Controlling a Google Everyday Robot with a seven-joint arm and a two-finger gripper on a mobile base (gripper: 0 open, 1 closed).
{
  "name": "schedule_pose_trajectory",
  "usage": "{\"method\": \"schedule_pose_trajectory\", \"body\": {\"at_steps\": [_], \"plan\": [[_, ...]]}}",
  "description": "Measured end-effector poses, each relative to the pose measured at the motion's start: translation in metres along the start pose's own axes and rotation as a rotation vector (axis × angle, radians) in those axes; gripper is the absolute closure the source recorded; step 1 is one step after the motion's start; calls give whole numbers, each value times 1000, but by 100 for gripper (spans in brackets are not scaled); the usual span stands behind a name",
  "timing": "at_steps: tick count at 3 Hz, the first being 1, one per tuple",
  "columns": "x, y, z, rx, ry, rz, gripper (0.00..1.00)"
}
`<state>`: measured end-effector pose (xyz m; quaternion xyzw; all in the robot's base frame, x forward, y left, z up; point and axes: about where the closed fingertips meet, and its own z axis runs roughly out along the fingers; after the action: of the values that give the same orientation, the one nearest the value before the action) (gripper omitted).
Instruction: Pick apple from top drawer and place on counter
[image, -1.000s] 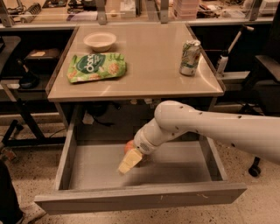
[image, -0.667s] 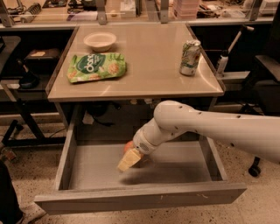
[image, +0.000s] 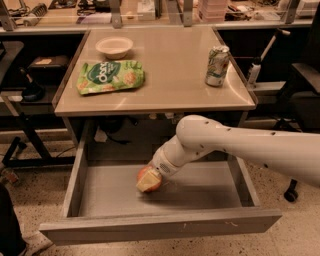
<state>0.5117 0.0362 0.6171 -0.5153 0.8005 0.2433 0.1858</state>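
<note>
The top drawer (image: 105, 192) is pulled open below the counter (image: 170, 75). A small red-orange apple (image: 143, 175) lies on the drawer's grey bottom, near the middle. My gripper (image: 149, 183) reaches down into the drawer at the end of the white arm (image: 240, 145) and sits right on the apple, covering its front and lower left side. The apple rests low in the drawer, against the gripper's yellowish tip.
On the counter stand a white bowl (image: 114, 47) at the back left, a green snack bag (image: 111, 76) in front of it, and a soda can (image: 217, 66) at the right. Desks and chairs stand on both sides; a dark office chair (image: 302, 95) is at the right.
</note>
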Motion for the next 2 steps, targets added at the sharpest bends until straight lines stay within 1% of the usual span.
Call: {"method": "schedule_pose_trajectory", "body": {"at_steps": [1, 2], "plan": [[0, 0, 0, 0, 0, 0, 89], [0, 0, 0, 0, 0, 0, 100]]}}
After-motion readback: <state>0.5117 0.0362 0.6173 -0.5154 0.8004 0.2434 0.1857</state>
